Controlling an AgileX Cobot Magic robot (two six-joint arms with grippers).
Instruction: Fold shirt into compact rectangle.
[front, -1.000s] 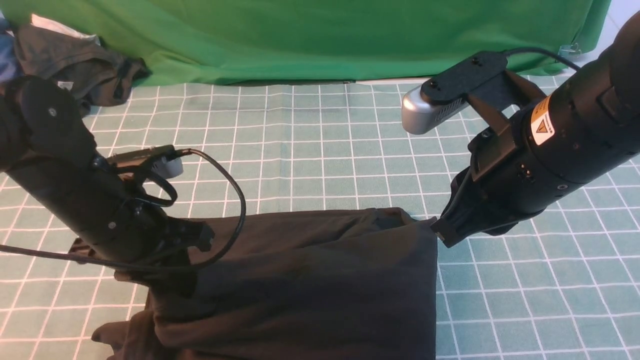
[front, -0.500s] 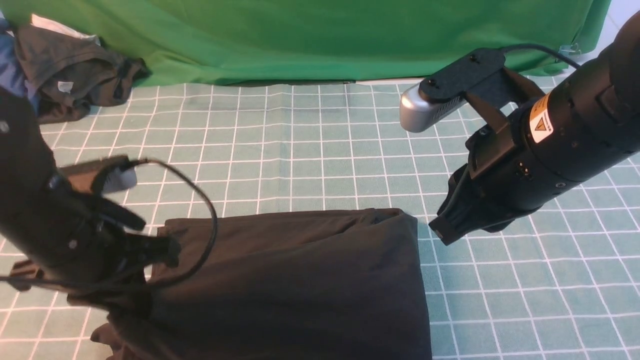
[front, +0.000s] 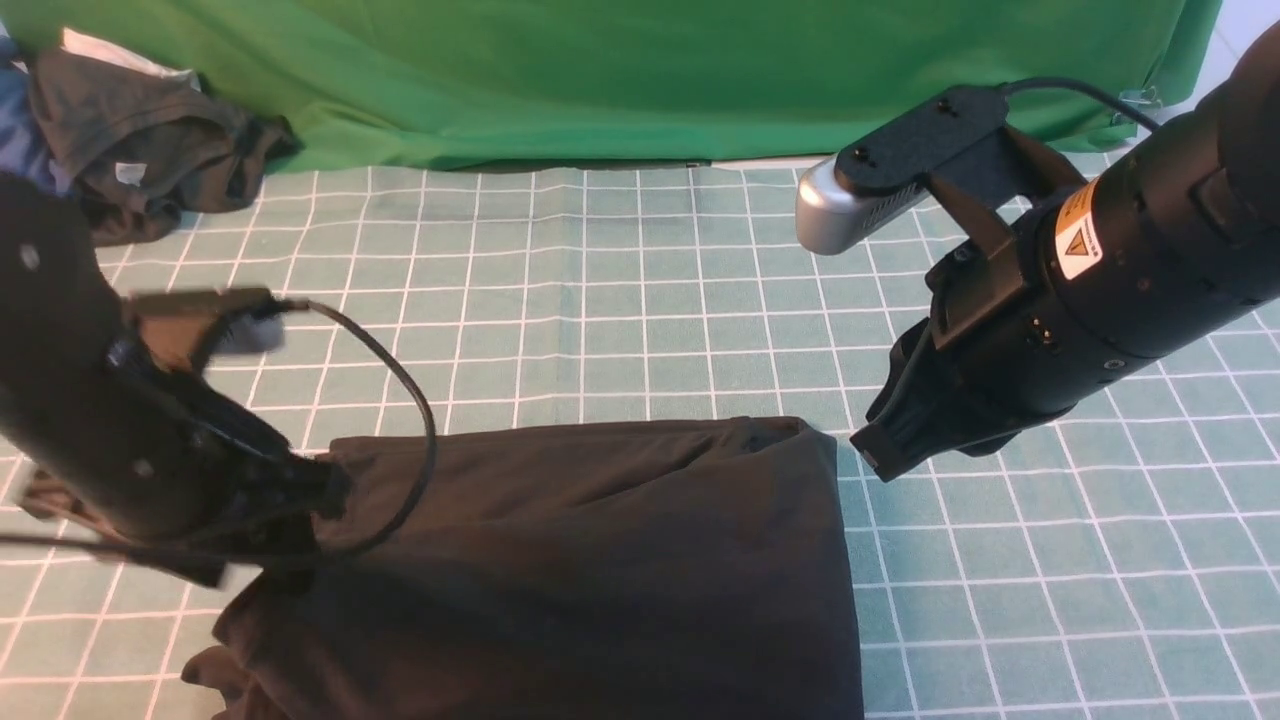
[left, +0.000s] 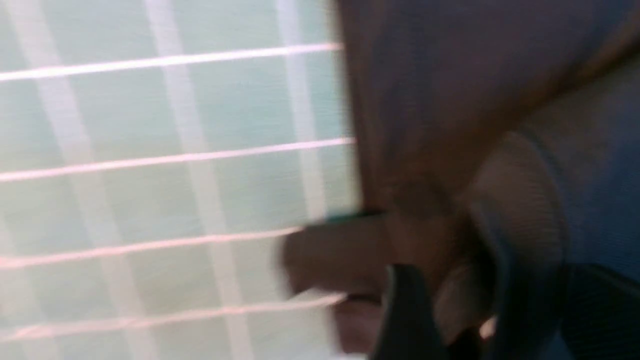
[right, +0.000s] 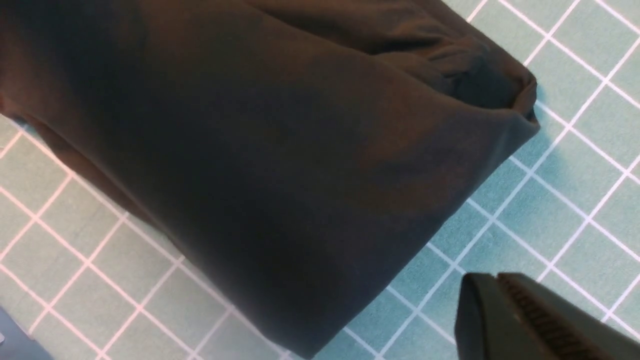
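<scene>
On teal gridded mat (front: 640, 300): folded black fabric T-shirt (front: 600, 570) near-ctr; crumpled dark cloth garment (front: 150, 140) at far-L corner, well apart.

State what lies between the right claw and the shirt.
Only a narrow strip of bare checked mat; the right claw hangs apart from the shirt. Front and right wrist views show it.

My two black arms.
My black cylindrical right arm (front: 1130, 290) wears an orange-and-white warning-triangle sticker (front: 1079, 243); ahead of that sticker sit a rounded silver camera (front: 830, 215) under a black screwed plate (front: 920, 140) and my black ribbed right gripper (front: 878, 452); far from it, my black left arm (front: 100, 440) trails a thin looping black cable (front: 430, 430).
</scene>
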